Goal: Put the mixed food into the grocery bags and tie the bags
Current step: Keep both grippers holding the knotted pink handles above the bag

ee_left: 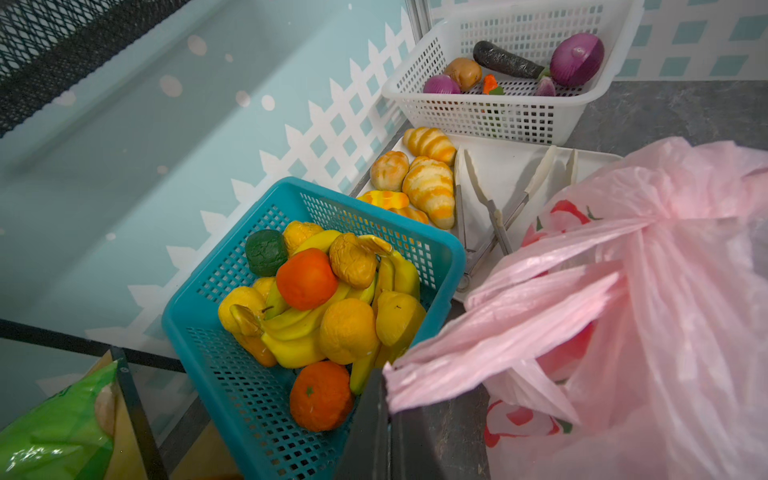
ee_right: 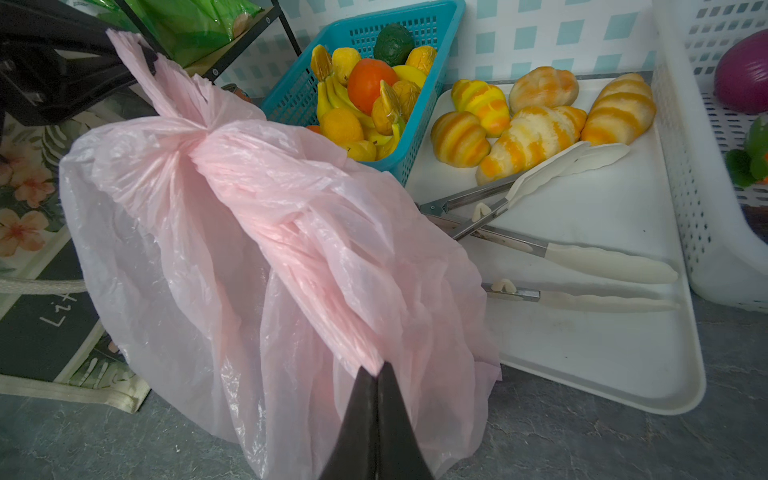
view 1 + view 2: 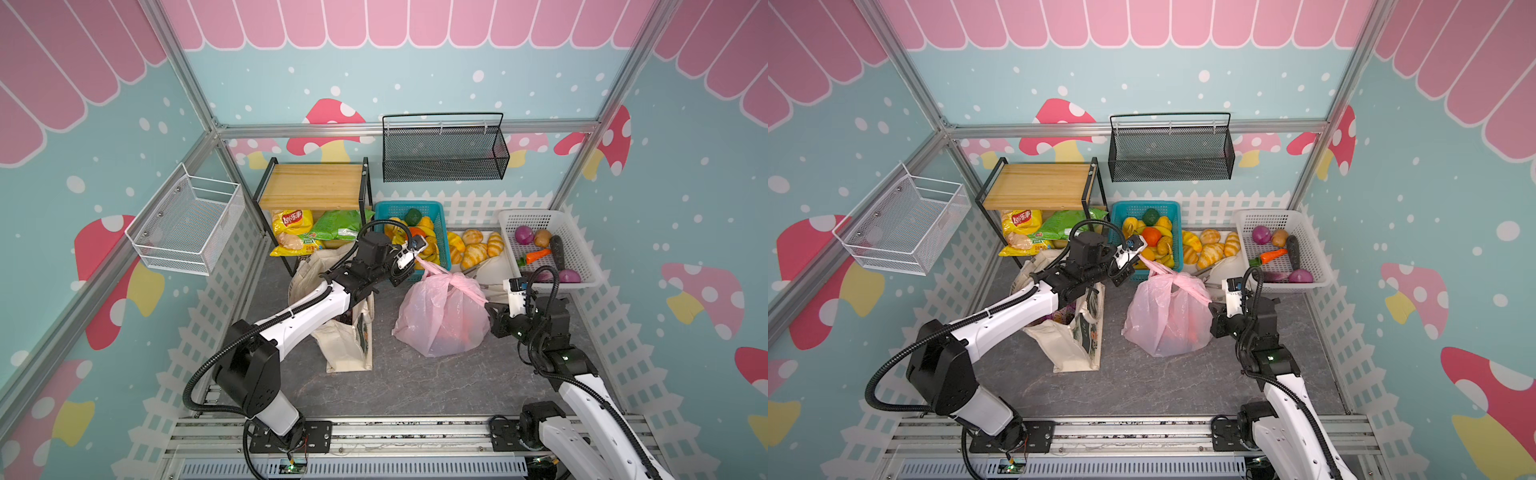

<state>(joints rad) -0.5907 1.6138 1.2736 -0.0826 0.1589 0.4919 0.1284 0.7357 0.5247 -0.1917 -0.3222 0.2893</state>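
We see the pink bag (image 3: pixel 442 320) sitting on the grey table (image 3: pixel 415 382) near centre. It's just R of the canvas tote (image 3: pixel 345 345) & in front of the teal fruit basket (image 3: pixel 409 205) and white tray (image 2: pixel 582 332). Its two handles are crossed into a knot (image 2: pixel 195 137) on top. Our left gripper (image 3: pixel 417 261) is clamped tight on one handle end, stretched up & back twd the basket. Our right gripper (image 3: pixel 487 306) is pinched closed on the other handle end, drawn out to the R; in the wrist view the film is bunched btw its tips. Sth reddish shows dimly thru the bag's film, but we can't tell which food. The tote slumps under the left arm, contents mostly hidden.
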